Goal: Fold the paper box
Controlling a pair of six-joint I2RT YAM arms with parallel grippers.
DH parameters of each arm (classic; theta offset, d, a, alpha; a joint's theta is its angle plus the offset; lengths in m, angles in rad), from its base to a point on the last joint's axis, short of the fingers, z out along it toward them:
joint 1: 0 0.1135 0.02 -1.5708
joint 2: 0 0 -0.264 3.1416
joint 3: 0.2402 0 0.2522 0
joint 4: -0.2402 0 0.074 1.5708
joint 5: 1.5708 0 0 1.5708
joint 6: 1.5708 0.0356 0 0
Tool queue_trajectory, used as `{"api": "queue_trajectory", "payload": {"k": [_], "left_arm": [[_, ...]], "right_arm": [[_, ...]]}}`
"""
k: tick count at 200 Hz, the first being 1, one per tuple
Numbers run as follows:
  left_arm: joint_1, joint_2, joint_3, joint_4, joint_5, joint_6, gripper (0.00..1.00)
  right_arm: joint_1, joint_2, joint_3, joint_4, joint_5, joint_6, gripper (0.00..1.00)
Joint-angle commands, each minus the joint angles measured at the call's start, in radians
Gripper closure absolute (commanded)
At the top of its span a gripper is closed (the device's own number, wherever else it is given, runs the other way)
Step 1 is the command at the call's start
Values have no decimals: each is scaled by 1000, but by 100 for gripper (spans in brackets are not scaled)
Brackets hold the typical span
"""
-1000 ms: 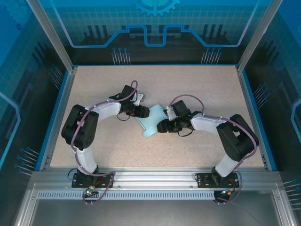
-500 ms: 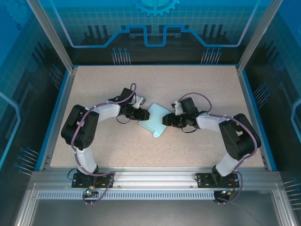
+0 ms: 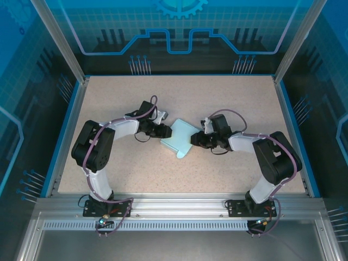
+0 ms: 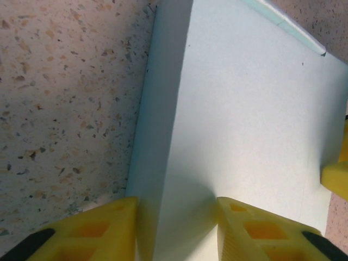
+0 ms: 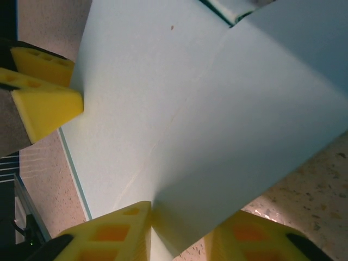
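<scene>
The paper box [image 3: 178, 138], pale light-blue card, lies mid-table as a squarish shape. My left gripper [image 3: 165, 131] meets its left edge and my right gripper [image 3: 195, 140] its right edge. In the left wrist view the box [image 4: 244, 109] has a darker upright side wall, and my left gripper [image 4: 175, 205] has one yellow finger against that wall and the other on the pale panel. In the right wrist view a raised flap of the box [image 5: 255, 125] runs slanting between the fingers of my right gripper [image 5: 185, 217], which touch it. The left gripper's fingers [image 5: 46, 106] sit at the box's left edge.
The speckled beige table [image 3: 119, 174] is ringed by a blue rim [image 3: 65, 136] and aluminium posts. Both arms curve inward from their bases at the near edge. Bare tabletop lies behind and in front of the box.
The box has gone from a ragged open sheet to a squarer, more folded shape. My right gripper moved right and up along its edge. Both pairs of jaws have narrowed onto the card.
</scene>
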Motion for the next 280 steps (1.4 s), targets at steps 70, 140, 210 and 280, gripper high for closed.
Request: {"api": "queue_trajectory", "payload": {"k": [70,140,210,280], "left_arm": [[-6,64,-11,15,157,-43,61],[-22,115,45,32,156,-59,50],[-56,156,102,23,149,-62,42],[-92,182,139,17,143,-63,42]], "right_arm": [[-25,-151,-74,217,-64,120,91],[-26,-218,-74,172,-57,119,92],[-25,-255,-59,120,-35,115,91],[-1,-240,-24,5,53,132,89]]}}
